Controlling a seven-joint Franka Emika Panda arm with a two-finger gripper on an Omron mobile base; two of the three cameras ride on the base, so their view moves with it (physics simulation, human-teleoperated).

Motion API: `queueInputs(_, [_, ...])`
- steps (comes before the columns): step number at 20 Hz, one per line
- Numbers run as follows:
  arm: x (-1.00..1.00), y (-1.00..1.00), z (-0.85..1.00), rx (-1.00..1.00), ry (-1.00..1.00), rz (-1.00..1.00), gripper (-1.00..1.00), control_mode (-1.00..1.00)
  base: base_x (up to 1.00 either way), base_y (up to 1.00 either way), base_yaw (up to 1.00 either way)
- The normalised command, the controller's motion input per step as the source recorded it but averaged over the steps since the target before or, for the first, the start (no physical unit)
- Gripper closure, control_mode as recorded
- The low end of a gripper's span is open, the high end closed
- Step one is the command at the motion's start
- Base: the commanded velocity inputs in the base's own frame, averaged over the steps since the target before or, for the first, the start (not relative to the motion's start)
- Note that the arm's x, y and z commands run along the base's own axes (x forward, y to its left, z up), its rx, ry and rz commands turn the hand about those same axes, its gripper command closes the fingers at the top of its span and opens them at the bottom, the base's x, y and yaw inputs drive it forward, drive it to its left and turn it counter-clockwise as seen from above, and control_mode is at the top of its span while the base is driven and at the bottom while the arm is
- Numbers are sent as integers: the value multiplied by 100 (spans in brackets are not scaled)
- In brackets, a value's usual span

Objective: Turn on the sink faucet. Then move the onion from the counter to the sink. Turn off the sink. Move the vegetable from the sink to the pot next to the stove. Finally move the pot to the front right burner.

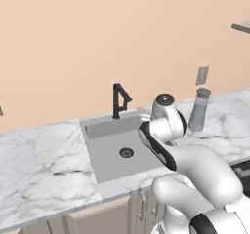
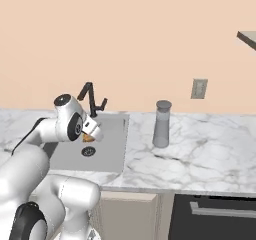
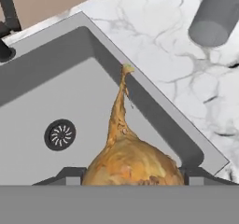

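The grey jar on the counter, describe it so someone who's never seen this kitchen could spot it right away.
Start at the sink set in the white marble counter, then look along the counter to its right. The grey jar stands upright there below the wall outlet, a tall lidded cylinder, unlike the slim black faucet behind the basin.

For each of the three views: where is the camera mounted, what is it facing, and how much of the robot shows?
Left base view: behind-left of the arm, facing the grey sink basin; white arm lower right.
Right base view: behind-right, facing the slim black faucet and grey lidded jar; arm lower left.
Hand view: on the hand, over the basin; gripper holds the golden-brown onion.
Shared: basin, faucet, jar, white marble counter.
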Motion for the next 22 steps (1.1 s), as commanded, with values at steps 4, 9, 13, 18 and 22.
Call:
queueInputs(4, [0, 0, 0, 0, 0, 0, 100, 100, -16, 0, -54])
queueInputs(9, [0, 0, 0, 0, 0, 0, 100, 100, -33, -9, -41])
queueInputs(13, [0, 0, 0, 0, 0, 0, 100, 100, -28, -5, -46])
queueInputs(18, [0, 0, 0, 0, 0, 0, 100, 100, -14, -3, -52])
queueInputs(22, [0, 0, 0, 0, 0, 0, 100, 100, -6, 0, -53])
